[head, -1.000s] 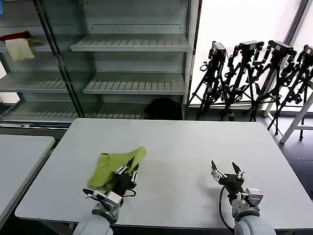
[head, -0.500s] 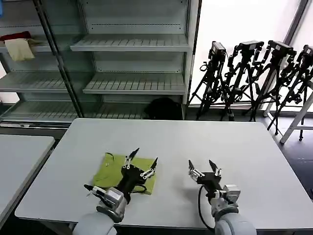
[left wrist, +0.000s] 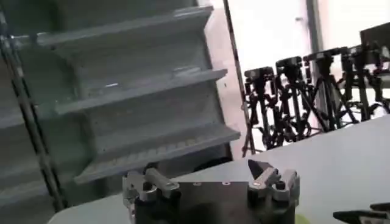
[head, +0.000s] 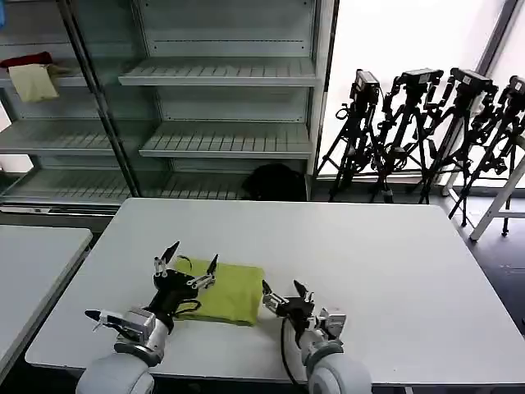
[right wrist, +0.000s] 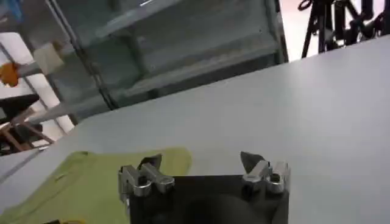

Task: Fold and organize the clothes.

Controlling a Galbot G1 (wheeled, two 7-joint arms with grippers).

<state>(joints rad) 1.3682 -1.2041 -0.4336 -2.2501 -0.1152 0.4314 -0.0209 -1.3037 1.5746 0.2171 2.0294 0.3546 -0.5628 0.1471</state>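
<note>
Lying folded on the white table, the T-shirt sits near the front edge (flat, lime green). The left gripper hovers over its left end, fingers spread; the right gripper, also spread, is just beside its right edge.

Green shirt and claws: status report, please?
Left claw open over the folded green T-shirt. Right claw open at the shirt's right edge. Shirt lies flat on the white table. Nothing in the way.
</note>
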